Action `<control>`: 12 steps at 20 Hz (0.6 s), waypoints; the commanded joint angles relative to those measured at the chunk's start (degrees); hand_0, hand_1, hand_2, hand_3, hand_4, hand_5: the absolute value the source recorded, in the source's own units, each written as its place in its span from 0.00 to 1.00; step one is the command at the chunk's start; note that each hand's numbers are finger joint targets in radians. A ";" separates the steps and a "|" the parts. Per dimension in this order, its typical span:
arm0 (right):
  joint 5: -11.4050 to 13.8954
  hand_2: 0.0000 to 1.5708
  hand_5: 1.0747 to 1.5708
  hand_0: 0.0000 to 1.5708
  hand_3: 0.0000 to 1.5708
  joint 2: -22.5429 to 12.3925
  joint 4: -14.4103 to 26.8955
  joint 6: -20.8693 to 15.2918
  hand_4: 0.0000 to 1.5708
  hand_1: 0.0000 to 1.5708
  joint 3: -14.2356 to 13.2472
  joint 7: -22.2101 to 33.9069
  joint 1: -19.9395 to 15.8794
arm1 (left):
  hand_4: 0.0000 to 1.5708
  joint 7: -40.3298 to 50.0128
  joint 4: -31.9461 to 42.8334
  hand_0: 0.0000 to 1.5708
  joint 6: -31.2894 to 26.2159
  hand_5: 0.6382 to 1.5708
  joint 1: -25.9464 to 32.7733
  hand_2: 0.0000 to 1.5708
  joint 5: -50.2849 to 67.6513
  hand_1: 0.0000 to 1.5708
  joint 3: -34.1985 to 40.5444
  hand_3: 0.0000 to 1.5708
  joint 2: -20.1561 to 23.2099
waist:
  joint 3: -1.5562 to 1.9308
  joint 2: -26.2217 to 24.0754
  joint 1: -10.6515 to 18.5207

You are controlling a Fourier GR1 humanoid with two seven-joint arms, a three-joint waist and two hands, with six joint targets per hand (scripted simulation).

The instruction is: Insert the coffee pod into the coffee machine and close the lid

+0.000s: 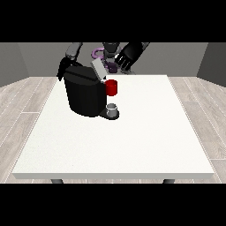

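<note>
- White tabletop (145, 141): wide bare stretch front and view's right.
- Black coffee machine (84, 95) near far-left edge, lid (98, 69) raised; red thing at the machine (111, 87).
- Robot hand at view's right (126, 57) above far edge, fingers relaxed, open.
- Robot hand at view's left (63, 68) behind machine; fingers unreadable.
- Small grey cup on machine's base.

From my remote station I read the table (132, 141) as a matt white slab with a faintly speckled top. The coffee machine (84, 95) looks like smooth black plastic with a soft sheen; its raised lid (99, 69) is pale grey with a metallic look. A red thing at the machine (111, 87) appears glossy. The floor (22, 106) shows pale wood-grain planks; both hands (128, 56) are matt black.
</note>
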 commanded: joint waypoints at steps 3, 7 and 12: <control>-2.32 0.00 1.00 0.00 0.00 -2.61 -0.75 1.23 0.11 0.00 -3.62 3.28 -4.81 | 0.31 4.42 1.20 0.79 0.25 1.00 -4.56 0.83 -0.87 0.79 0.19 0.80 -1.05 | 0.01 1.85 -1.44; -0.67 0.00 1.00 0.00 0.00 -1.07 -2.93 0.97 0.00 0.00 -0.64 1.37 -3.49 | 0.30 0.43 3.34 0.81 0.08 1.00 -6.45 0.83 -0.64 0.81 1.98 0.80 3.59 | -0.01 6.12 -3.39; -2.03 0.00 1.00 0.00 0.00 -3.70 -1.72 1.28 0.06 0.00 -3.99 2.35 -6.91 | 0.30 -0.06 2.97 0.77 0.73 1.00 -7.86 0.81 -1.64 0.77 1.06 0.79 3.32 | 0.00 7.82 -2.11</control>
